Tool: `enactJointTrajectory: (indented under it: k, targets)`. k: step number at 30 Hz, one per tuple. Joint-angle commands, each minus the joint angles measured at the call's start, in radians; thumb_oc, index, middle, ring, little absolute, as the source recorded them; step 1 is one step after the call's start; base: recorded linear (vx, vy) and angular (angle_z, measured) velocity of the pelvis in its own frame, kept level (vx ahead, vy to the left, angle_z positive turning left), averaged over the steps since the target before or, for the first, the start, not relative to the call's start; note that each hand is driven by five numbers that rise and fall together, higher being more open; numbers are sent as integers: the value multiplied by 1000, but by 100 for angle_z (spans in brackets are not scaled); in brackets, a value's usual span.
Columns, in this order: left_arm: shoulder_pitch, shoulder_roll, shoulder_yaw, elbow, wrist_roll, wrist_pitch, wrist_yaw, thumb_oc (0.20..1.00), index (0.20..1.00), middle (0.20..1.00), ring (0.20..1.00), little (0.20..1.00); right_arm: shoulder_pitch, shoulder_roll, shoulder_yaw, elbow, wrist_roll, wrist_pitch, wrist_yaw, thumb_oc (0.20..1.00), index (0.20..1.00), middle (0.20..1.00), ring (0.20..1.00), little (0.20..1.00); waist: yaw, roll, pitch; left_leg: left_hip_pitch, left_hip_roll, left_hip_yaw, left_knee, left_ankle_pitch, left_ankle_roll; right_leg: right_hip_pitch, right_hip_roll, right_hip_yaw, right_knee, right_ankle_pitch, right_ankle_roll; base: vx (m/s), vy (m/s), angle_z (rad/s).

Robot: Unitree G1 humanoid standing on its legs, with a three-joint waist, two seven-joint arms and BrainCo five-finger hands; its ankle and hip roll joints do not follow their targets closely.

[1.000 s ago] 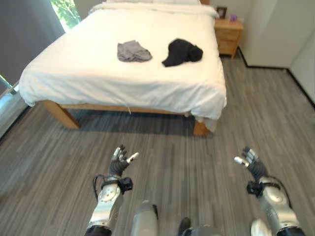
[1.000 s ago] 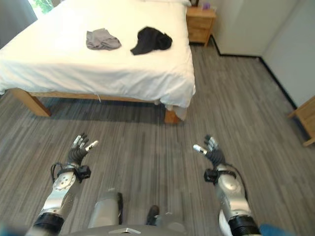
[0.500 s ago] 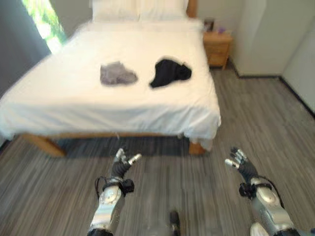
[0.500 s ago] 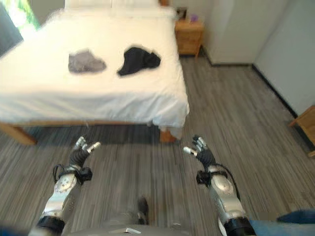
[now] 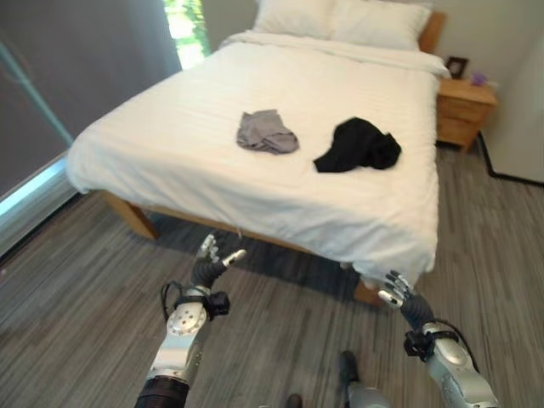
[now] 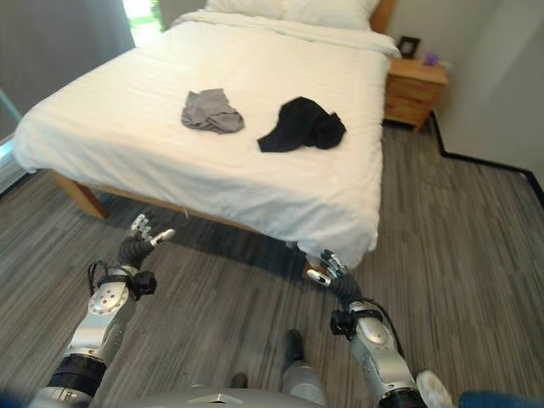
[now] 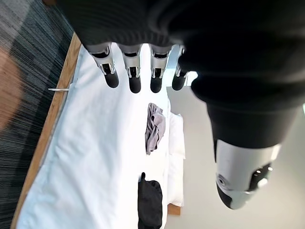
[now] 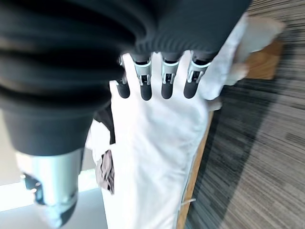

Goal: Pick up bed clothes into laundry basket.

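Both robot hands (image 5: 212, 259) nearer the bed (image 5: 255, 161) than before, empty

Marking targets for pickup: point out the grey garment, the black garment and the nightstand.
grey garment (image 6: 212, 111), right eye view, middle of the crumpled cloth.
black garment (image 6: 303, 124), right eye view, centre of the heap.
nightstand (image 6: 411, 88), right eye view, drawer front.

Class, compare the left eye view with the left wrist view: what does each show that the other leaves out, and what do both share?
Left eye view alone: the right hand with relaxed fingers near the bed's corner and the wooden nightstand.

Left wrist view alone: the left hand's dark fingertips seen from close behind, held straight, holding nothing.

Both: the left hand, the white bed, the grey garment, the black garment, the pillows and the grey plank floor.
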Motion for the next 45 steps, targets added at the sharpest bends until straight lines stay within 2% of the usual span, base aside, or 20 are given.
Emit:
enactJointTrajectory:
  k: [1,2,3,5,6,7,9,11,12,13,14,15,16,17,21,24,28,29,35,45]
  targets:
    - [-38,12,-4,-89,-10,-58,-7,1000,1000,1000,1000,1000,-84,-32,-56,-74,62,-60,20,1000,1000,1000,1000,1000,18,36,3,-3,139,76,195,22,-110,-33,12,-56,114,-84,18,213,-211,47]
    - [-39,12,-4,-89,-10,-57,-7,1000,1000,1000,1000,1000,-84,-32,-56,-73,62,-61,20,1000,1000,1000,1000,1000,15,37,3,-7,139,72,202,18,-111,-31,12,-60,113,-84,18,230,-289,56]
    - [-57,5,-16,-83,-38,-57,-3,1000,1000,1000,1000,1000,-99,-57,-53,-74,60,-63,5,1000,1000,1000,1000,1000,31,20,33,-113,125,72,435,109,-135,35,12,-101,96,-103,-16,219,-295,51]
    - [-59,4,-25,-84,-55,-57,-5,1000,1000,1000,1000,1000,-98,-61,-58,-90,110,-71,8,1000,1000,1000,1000,1000,38,2,55,-202,110,96,641,172,-136,89,21,-111,86,-124,-46,262,-348,58]
    - [-60,6,-29,-83,-54,-53,-9,1000,1000,1000,1000,1000,-88,-66,-63,-101,117,-71,14,1000,1000,1000,1000,1000,44,-14,69,-251,108,120,733,186,-129,106,15,-109,87,-129,-60,222,-284,24]
    - [-61,7,-32,-83,-46,-47,-13,1000,1000,1000,1000,1000,-74,-72,-68,-108,106,-67,15,1000,1000,1000,1000,1000,52,-16,73,-292,108,130,768,172,-119,114,25,-104,92,-143,-70,237,-232,-9]
    - [-63,9,-36,-82,-28,-43,-15,1000,1000,1000,1000,1000,-60,-74,-73,-99,90,-59,2,1000,1000,1000,1000,1000,59,-9,66,-329,99,143,716,142,-115,147,37,-88,76,-160,-71,295,-135,-19]
    - [-72,5,-44,-77,-39,-41,-16,1000,1000,1000,1000,1000,-53,-57,-89,-77,113,-59,-17,1000,1000,1000,1000,1000,50,-6,49,-366,138,186,562,133,-118,173,39,-92,60,-173,-64,326,-49,-12]
    - [-73,8,-47,-75,-41,-40,-20,1000,1000,1000,1000,1000,-46,-45,-100,-75,132,-65,-15,1000,1000,1000,1000,1000,51,4,41,-351,151,201,439,127,-117,182,47,-88,53,-182,-58,376,23,-15]
    - [-71,15,-52,-75,-35,-42,-23,1000,1000,1000,1000,1000,-35,-38,-104,-72,135,-72,-16,1000,1000,1000,1000,1000,57,15,29,-336,134,177,296,127,-118,186,59,-73,50,-190,-52,329,46,-17]
    - [-64,18,-52,-77,-31,-42,-28,1000,1000,1000,1000,1000,-28,-40,-104,-74,126,-72,-10,1000,1000,1000,1000,1000,61,17,28,-306,118,158,247,135,-121,197,59,-67,53,-200,-49,394,75,-26]
    - [-52,31,-47,-81,-11,-40,-30,1000,1000,1000,1000,1000,-19,-41,-98,-84,93,-72,7,1000,1000,1000,1000,1000,56,34,11,-274,99,82,169,134,-124,196,70,-47,58,-208,-46,260,49,-42]
    - [-51,31,-48,-81,-10,-40,-30,1000,1000,1000,1000,1000,-18,-41,-98,-85,92,-72,7,1000,1000,1000,1000,1000,56,33,12,-269,99,82,165,136,-124,199,70,-47,58,-209,-46,244,79,-56]
    - [-43,32,-46,-91,-22,-42,-35,1000,1000,1000,1000,1000,-16,-37,-100,-90,93,-60,8,1000,1000,1000,1000,1000,48,37,3,-241,94,69,153,113,-123,193,68,-36,66,-215,-41,134,75,-70]
    - [-32,14,-59,-89,-45,-44,-45,1000,1000,1000,1000,1000,14,11,-112,-87,162,-72,28,1000,1000,1000,1000,1000,18,61,-27,-136,114,77,14,108,-108,190,70,-7,48,-210,-35,161,119,-47]
    - [-7,7,-61,-92,-55,-36,-46,1000,1000,1000,1000,1000,42,38,-100,-95,189,-65,32,1000,1000,1000,1000,1000,12,62,-38,-113,113,109,-14,104,-97,181,64,14,40,-207,-25,79,106,-33]
    - [9,4,-66,-89,-66,-31,-51,1000,1000,1000,1000,1000,59,39,-88,-102,176,-53,47,1000,1000,1000,1000,1000,14,57,-42,-96,110,119,-19,93,-87,178,58,24,37,-207,-19,36,54,-28]
    - [104,32,62,-97,-57,-28,64,1000,1000,1000,1000,1000,-14,42,-140,-91,215,-62,-60,1000,1000,1000,1000,1000,11,46,1,-70,179,339,17,39,-113,134,-46,-386,69,-157,3,27,36,0]
    - [117,8,88,-102,-87,-36,71,1000,1000,1000,1000,1000,-2,62,-154,-104,157,-81,-77,1000,1000,1000,1000,1000,59,54,9,-89,151,298,24,31,-96,139,-70,-411,77,-156,11,1,91,-5]
    - [146,-3,184,-87,-92,-58,121,1000,1000,1000,1000,1000,-13,66,-203,-93,179,-106,-88,1000,1000,1000,1000,1000,81,33,35,-102,133,280,49,13,-79,145,-86,-408,88,-153,20,16,57,9]
